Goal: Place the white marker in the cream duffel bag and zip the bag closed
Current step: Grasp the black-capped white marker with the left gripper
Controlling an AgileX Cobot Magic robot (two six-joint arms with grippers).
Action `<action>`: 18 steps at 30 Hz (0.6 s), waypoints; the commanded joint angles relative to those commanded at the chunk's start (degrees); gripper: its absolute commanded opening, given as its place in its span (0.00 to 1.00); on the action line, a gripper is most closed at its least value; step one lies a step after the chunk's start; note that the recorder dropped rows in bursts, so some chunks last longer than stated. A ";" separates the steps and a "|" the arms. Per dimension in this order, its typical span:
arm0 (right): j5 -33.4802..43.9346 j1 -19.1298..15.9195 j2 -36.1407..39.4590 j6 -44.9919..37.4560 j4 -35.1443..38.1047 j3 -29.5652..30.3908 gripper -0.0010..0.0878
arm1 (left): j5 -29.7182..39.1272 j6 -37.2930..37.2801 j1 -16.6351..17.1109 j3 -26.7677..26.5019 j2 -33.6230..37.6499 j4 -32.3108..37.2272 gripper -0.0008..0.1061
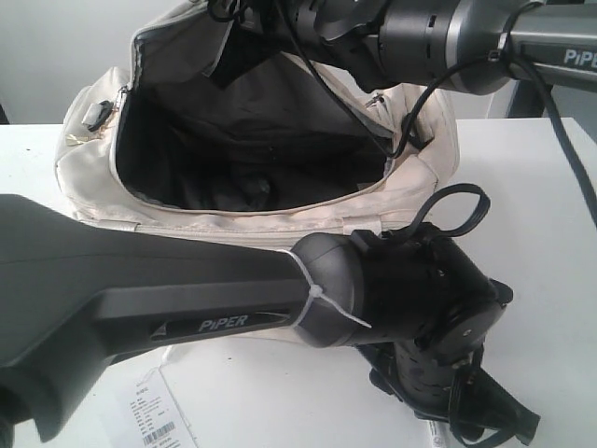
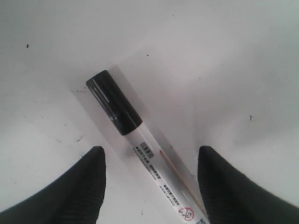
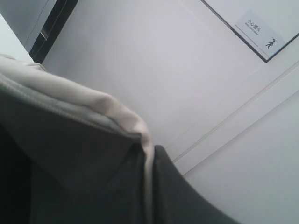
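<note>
The white marker (image 2: 156, 165), with its black cap (image 2: 113, 102), lies flat on the white table. My left gripper (image 2: 152, 150) hangs open just above it, one dark finger (image 2: 88, 186) on each side of the barrel and neither touching it. In the exterior view the left arm (image 1: 410, 317) hides part of the marker. The cream duffel bag (image 1: 93, 177) stands unzipped behind, its dark lining (image 1: 252, 140) showing. My right gripper (image 3: 148, 153) is shut on the cream edge of the bag (image 3: 93, 105), holding the flap (image 1: 177, 37) up.
A paper barcode tag (image 1: 154, 415) lies on the table near the front edge. The right arm (image 1: 438, 37) reaches across above the bag's far side. Bare white table (image 1: 541, 215) stretches to the right of the bag.
</note>
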 joint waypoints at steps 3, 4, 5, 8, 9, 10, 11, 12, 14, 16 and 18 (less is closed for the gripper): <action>0.00 0.00 0.00 0.00 0.00 0.00 0.01 | -0.35 -0.12 0.00 0.00 0.00 0.07 0.58; 0.00 0.00 0.00 0.00 0.00 0.00 0.01 | -0.35 -0.12 0.00 0.00 0.00 0.21 0.58; 0.00 0.00 0.00 0.00 0.00 0.00 0.01 | -0.35 -0.12 0.00 0.00 0.00 0.21 0.58; 0.00 0.00 0.00 0.00 0.00 0.00 0.01 | -0.35 -0.12 0.00 0.00 0.00 0.21 0.58; 0.00 0.00 0.00 0.00 0.00 0.00 0.01 | -0.53 -0.12 0.00 0.00 0.00 0.22 0.58; 0.00 0.00 0.00 0.00 0.00 0.00 0.01 | -0.62 -0.12 0.00 0.00 0.10 0.22 0.58; 0.02 0.00 0.00 -0.18 -0.02 0.00 0.01 | -0.65 -0.12 0.00 0.00 0.10 0.22 0.58; 0.02 0.00 0.00 -0.72 -0.02 0.00 0.01 | -0.88 -0.24 0.00 0.00 0.10 0.22 0.58; 0.02 0.00 0.00 -0.72 -0.02 0.00 0.01 | -1.00 -0.37 0.00 0.00 0.10 0.22 0.58; 0.02 0.00 0.00 -0.72 -0.02 0.00 0.01 | -0.98 -0.37 0.00 0.00 0.22 0.22 0.58; 0.02 0.00 0.00 -0.72 -0.02 0.00 0.01 | -0.85 -0.37 0.00 0.00 0.66 0.22 0.58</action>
